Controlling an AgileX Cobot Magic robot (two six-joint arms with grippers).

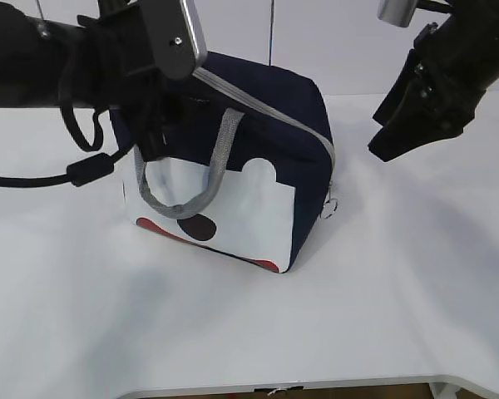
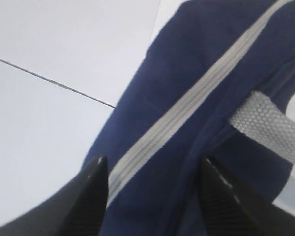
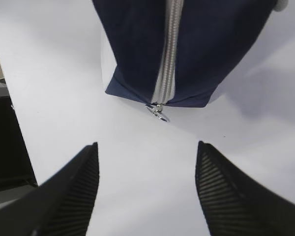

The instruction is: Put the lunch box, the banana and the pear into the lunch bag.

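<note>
Navy fabric fills most of the scene: one lunch bag (image 1: 258,166) stands on the white bench (image 1: 399,316), left of centre, its white panel with red and dark marks facing near.

Grey zipper (image 3: 168,49) runs closed along the top as far as the views show; metal ring pull (image 3: 158,113) hangs at the bag's right end, low against the corner.

One grey strap handle (image 1: 195,187) loops down the near face; a second cannot be made out.

Left gripper (image 2: 152,196): jaws spread, straddling the zipper line at the bag's far-left top corner, close above the fabric. Contact cannot be confirmed.

Right gripper (image 3: 146,191): jaws spread, empty, hanging above the bench to the right of the bag, clear of it and aimed toward the ring pull.

Count: bag, one. Lunch box, banana, pear: none visible in any view. Whether they are already inside or simply out of frame cannot be told.

Step in hand, as a judgement: backing off from the closed zipper, with the left arm drawing away from the bag while the right hangs clear.

Next move calls for drawing both arms back from the closed bag. The small ring dangles loose and could swing aside, and the soft bag may shift if brushed.
</note>
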